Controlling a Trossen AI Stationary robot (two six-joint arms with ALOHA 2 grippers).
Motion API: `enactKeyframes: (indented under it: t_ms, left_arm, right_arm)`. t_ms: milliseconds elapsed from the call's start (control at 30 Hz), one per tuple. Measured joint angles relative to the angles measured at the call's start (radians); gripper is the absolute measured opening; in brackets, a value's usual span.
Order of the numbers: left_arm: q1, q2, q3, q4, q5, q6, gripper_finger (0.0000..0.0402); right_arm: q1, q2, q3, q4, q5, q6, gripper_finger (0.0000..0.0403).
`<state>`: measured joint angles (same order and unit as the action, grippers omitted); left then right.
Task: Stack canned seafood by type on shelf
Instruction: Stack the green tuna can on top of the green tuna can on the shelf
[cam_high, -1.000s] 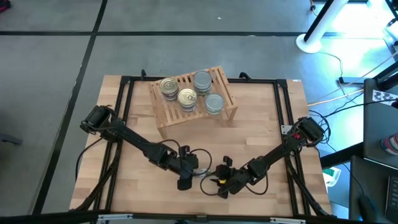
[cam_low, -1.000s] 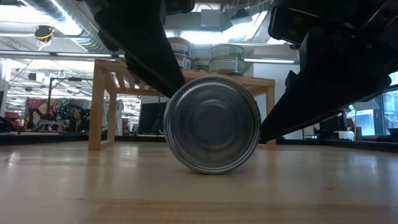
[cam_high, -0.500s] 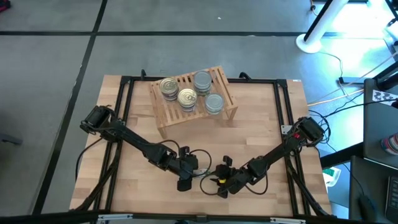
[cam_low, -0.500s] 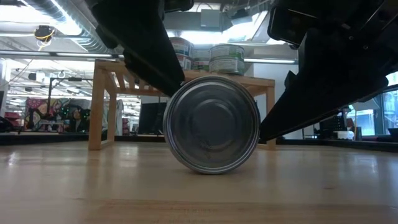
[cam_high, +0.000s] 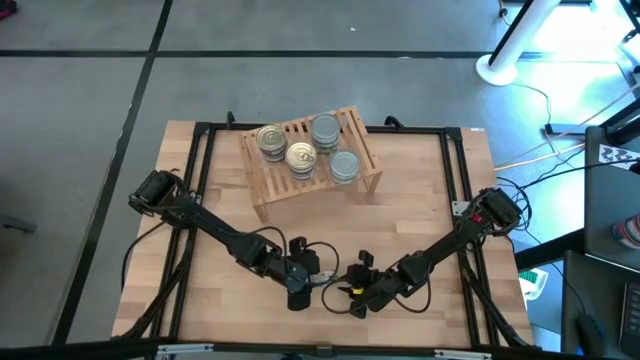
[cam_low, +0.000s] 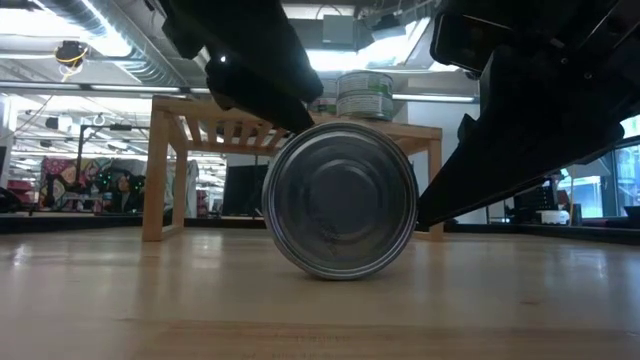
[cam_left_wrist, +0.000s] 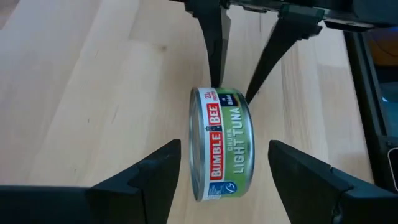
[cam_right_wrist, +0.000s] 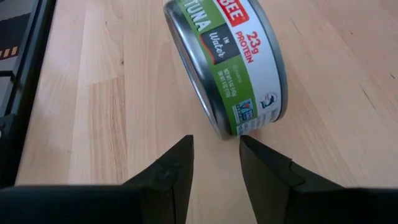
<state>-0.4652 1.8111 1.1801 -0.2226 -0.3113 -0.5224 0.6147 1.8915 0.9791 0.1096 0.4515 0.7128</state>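
Note:
One tin of the canned seafood (cam_left_wrist: 222, 144), with a green "light tuna" label, stands on its curved edge on the table near the front edge, its flat silver face (cam_low: 340, 200) toward the near side. My left gripper (cam_left_wrist: 225, 146) is open, one finger on either side of the tin's flat faces, and clear of both. My right gripper (cam_right_wrist: 216, 142) faces the tin from the other side, its fingers a narrow gap apart, right at the tin's curved wall. The shelf (cam_high: 282, 186) at the far middle carries gold-topped tins (cam_high: 301, 157) and silver-topped tins (cam_high: 325, 128). My right gripper's fingertips (cam_left_wrist: 214, 81) stand right at the tin's curved wall (cam_right_wrist: 231, 127), slanting down from the table's right. Their gap is narrower than the tin. Whether they touch the tin I cannot tell.
A black frame (cam_high: 200, 160) runs along the tabletop's edges. The shelf's legs (cam_low: 165, 170) stand behind the tin in the low view, with stacked tins (cam_low: 365, 95) on top. Bare wood lies between the shelf and my grippers.
My left gripper has turned a little above the tin, and in the low view its dark shape has drawn up off the tin's upper left. The tin has stayed on its edge in the same spot.

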Motion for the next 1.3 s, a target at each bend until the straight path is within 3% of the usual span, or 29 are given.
enactKeyframes:
  t_ms: [800,1067,1167,1300]
  left_arm:
    - [-0.017,0.068,0.000,0.038,-0.040,-0.027,0.0237]
    - [-0.013,0.122,-0.001,0.058,-0.060,0.077,0.0237]
    - [-0.012,0.135,-0.001,0.050,-0.071,0.107,0.0223]
    - [-0.012,0.127,-0.001,0.046,-0.091,0.149,0.0168]
  right_arm:
    - [0.000,0.000,-0.001,0.002,0.000,0.000,0.0131]
    - [0.000,0.000,-0.001,0.005,0.007,-0.010,0.0131]
    - [0.000,-0.001,-0.001,0.000,0.005,-0.011,0.0131]
    - [0.000,-0.032,-0.001,-0.020,-0.017,-0.012,0.0131]
